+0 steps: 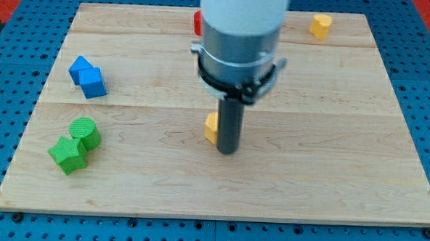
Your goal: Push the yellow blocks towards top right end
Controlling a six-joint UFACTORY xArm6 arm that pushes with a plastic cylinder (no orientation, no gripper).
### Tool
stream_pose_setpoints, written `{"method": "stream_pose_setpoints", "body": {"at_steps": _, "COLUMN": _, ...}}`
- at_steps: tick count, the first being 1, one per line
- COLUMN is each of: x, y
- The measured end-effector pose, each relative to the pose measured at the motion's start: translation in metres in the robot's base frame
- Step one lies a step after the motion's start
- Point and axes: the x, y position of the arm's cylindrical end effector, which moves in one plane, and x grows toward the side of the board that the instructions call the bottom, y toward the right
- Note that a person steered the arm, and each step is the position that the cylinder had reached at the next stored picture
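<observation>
One yellow block (pixel 212 127) lies near the board's middle, mostly hidden behind my rod; its shape cannot be made out. My tip (pixel 228 151) is moving low over the board at its front right, touching or nearly touching it. A second yellow block (pixel 320 25), heart-like in shape, sits near the view's top right edge of the board, far from my tip.
A red block (pixel 197 22) at the view's top is largely hidden behind the arm. Two blue blocks (pixel 87 76) sit together at the left. A green cylinder (pixel 85 133) and a green block (pixel 67 155) sit at the lower left. The wooden board (pixel 343 177) lies on a blue pegboard.
</observation>
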Motion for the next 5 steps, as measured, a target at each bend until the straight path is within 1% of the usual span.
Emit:
{"method": "stream_pose_setpoints", "body": {"at_steps": 1, "x": -0.054, "y": 0.007}}
{"method": "stream_pose_setpoints", "body": {"at_steps": 2, "x": -0.001, "y": -0.043}}
{"method": "stream_pose_setpoints", "body": {"at_steps": 3, "x": -0.057, "y": -0.076}}
{"method": "stream_pose_setpoints", "body": {"at_steps": 4, "x": -0.092, "y": 0.005}}
{"method": "stream_pose_setpoints", "body": {"at_steps": 5, "x": -0.060, "y": -0.023}}
